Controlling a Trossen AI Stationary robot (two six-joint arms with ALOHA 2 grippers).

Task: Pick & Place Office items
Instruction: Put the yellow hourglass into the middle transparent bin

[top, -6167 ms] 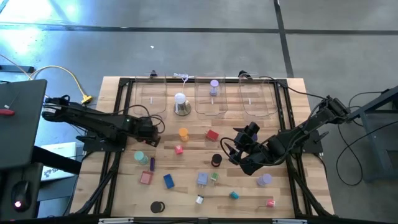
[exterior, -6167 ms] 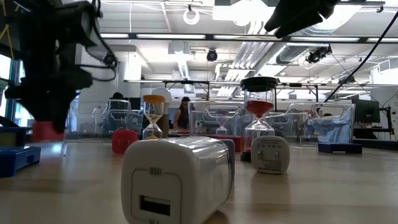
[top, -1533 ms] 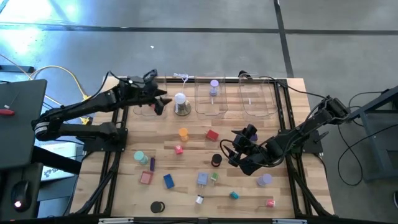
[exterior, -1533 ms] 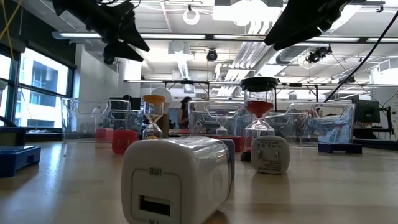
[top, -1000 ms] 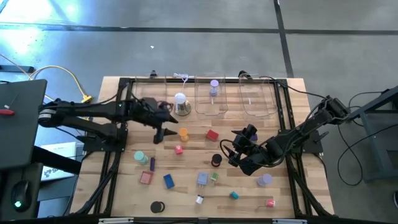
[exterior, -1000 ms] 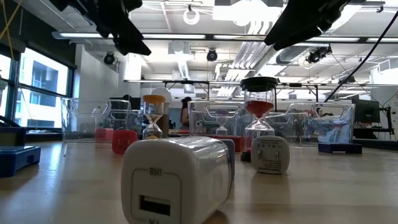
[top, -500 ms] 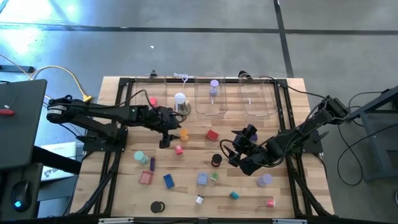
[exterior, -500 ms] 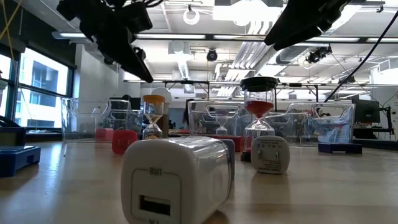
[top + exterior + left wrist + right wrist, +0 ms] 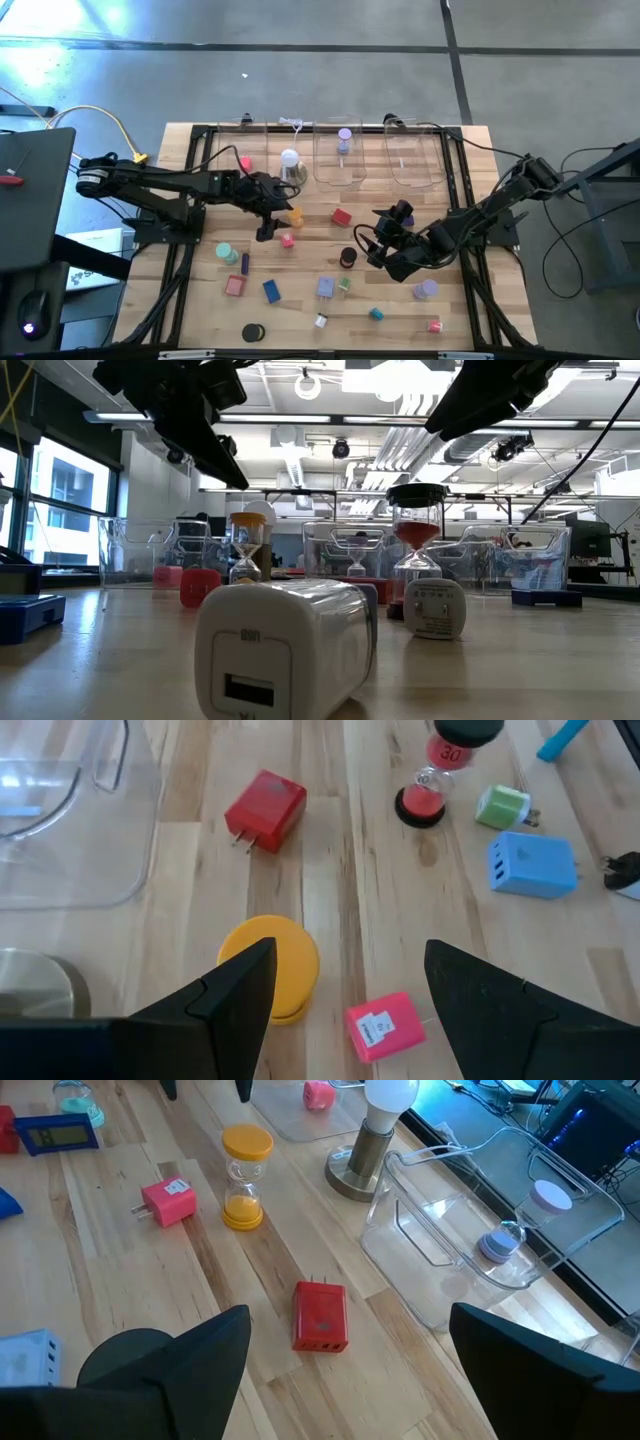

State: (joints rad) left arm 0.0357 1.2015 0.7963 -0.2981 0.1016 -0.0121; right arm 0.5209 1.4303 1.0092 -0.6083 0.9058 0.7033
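Note:
The office items lie scattered over the wooden table (image 9: 470, 310). My left gripper (image 9: 272, 220) hangs open and empty above an orange hourglass (image 9: 268, 965) and a pink charger (image 9: 385, 1025), touching neither. A red charger (image 9: 265, 810) lies just beyond them. My right gripper (image 9: 378, 245) waits open and empty right of centre, near a black-topped red hourglass (image 9: 348, 258). In its wrist view the red charger (image 9: 320, 1318) lies between the fingers, on the table below. Another pink piece (image 9: 245, 162) rests in the far-left clear bin (image 9: 228, 165).
Three clear bins (image 9: 340, 160) line the far edge; the middle one holds a purple hourglass (image 9: 520, 1220). A white bulb on a silvery base (image 9: 291, 165) stands between the left two. Blue, teal, green and purple pieces (image 9: 271, 290) lie toward the near edge, among them a white charger (image 9: 285, 650).
My left gripper has come up and moved toward the table's right edge, away from the far-left bin, and has stopped over the orange hourglass. It has opened. The pink piece it held now lies in that bin.

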